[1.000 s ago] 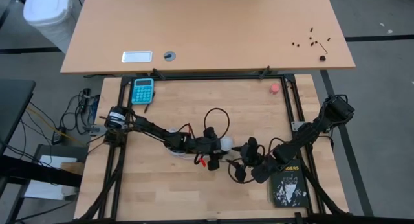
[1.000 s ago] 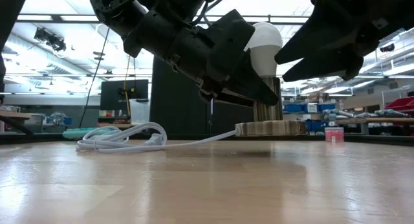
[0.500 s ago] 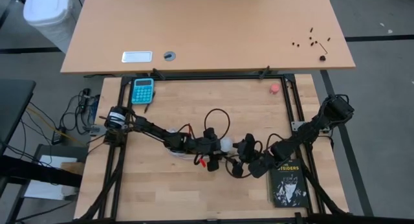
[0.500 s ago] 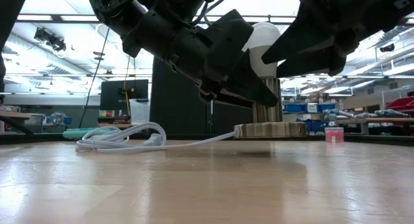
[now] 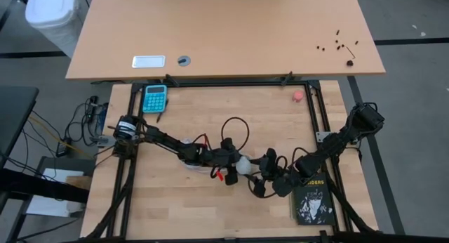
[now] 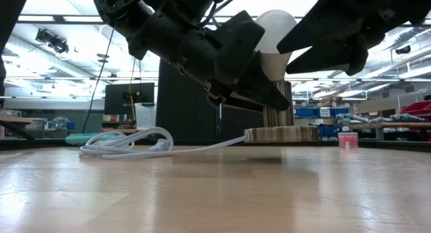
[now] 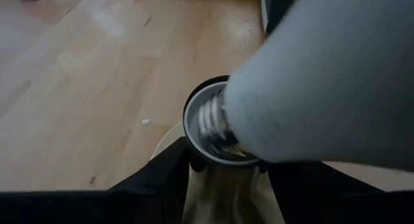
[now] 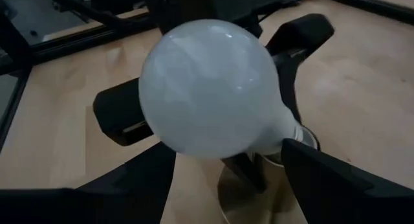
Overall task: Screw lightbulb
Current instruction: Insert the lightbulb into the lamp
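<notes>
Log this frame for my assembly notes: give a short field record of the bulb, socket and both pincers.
bulb: lightbulb, tilted, screw base at the socket's mouth
socket: socket on a round base, white cord trailing off
left pincer: left pincer, clamped on the socket
right pincer: right pincer, open, fingers flanking the globe
seated: cannot tell

A black book (image 5: 311, 198) lay on the desk (image 5: 280, 123) near its right edge, in the high view. Yellow lettering across the top of its cover appeared to end in "SIDERS"; the opening letters were covered. The teal calculator (image 5: 155, 97) carried keys too small to read.
</notes>
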Tool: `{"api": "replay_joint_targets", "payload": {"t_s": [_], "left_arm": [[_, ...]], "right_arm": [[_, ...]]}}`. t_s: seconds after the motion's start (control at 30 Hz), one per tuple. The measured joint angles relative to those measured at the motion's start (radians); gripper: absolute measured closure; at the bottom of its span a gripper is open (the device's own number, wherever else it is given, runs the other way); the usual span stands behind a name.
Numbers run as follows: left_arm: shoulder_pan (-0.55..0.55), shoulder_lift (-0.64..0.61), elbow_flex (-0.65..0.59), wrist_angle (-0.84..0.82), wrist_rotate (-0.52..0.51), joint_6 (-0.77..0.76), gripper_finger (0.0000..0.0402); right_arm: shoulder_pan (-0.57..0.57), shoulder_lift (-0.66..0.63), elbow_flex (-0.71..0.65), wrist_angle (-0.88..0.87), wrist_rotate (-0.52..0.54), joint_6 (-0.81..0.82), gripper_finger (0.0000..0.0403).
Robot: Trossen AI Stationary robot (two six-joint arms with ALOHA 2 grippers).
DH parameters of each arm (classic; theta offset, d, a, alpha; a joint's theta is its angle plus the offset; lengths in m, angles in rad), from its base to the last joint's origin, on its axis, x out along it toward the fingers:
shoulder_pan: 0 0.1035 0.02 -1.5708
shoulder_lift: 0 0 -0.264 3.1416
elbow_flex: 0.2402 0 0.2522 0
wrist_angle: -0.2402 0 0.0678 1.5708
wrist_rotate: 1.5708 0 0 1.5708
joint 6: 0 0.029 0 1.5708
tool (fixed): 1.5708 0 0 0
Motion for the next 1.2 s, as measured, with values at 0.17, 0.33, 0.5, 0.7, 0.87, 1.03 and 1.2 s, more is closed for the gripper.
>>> {"api": "replay_joint_targets", "payload": {"t_s": [0.17, 0.33, 0.5, 0.7, 0.87, 1.03, 1.2], "left_arm": [[0.000, 0.000, 0.000, 0.003, -0.005, 0.000, 0.0208], [-0.002, 0.000, 0.000, -0.007, 0.014, 0.002, 0.0208], [-0.002, 0.000, 0.000, -0.004, 0.030, 0.017, 0.0208], [-0.002, 0.000, 0.000, -0.006, 0.030, 0.020, 0.0208], [-0.002, 0.000, 0.000, -0.004, 0.045, 0.022, 0.0208], [-0.002, -0.001, 0.000, -0.004, 0.071, 0.028, 0.0208], [-0.003, -0.001, 0.000, -0.003, 0.073, 0.031, 0.0208]], "right_arm": [[-0.027, 0.000, -0.001, -0.006, 0.011, -0.034, 0.0111], [-0.055, 0.000, -0.001, 0.002, 0.000, -0.074, 0.0112], [-0.072, 0.001, -0.001, 0.021, -0.034, -0.105, 0.0112], [-0.080, 0.001, -0.001, 0.032, -0.048, -0.128, 0.0112], [-0.080, 0.001, -0.001, 0.038, -0.048, -0.165, 0.0126], [-0.086, 0.002, -0.003, 0.050, -0.054, -0.204, 0.0169], [-0.088, 0.002, -0.003, 0.050, -0.057, -0.205, 0.0183]]}}
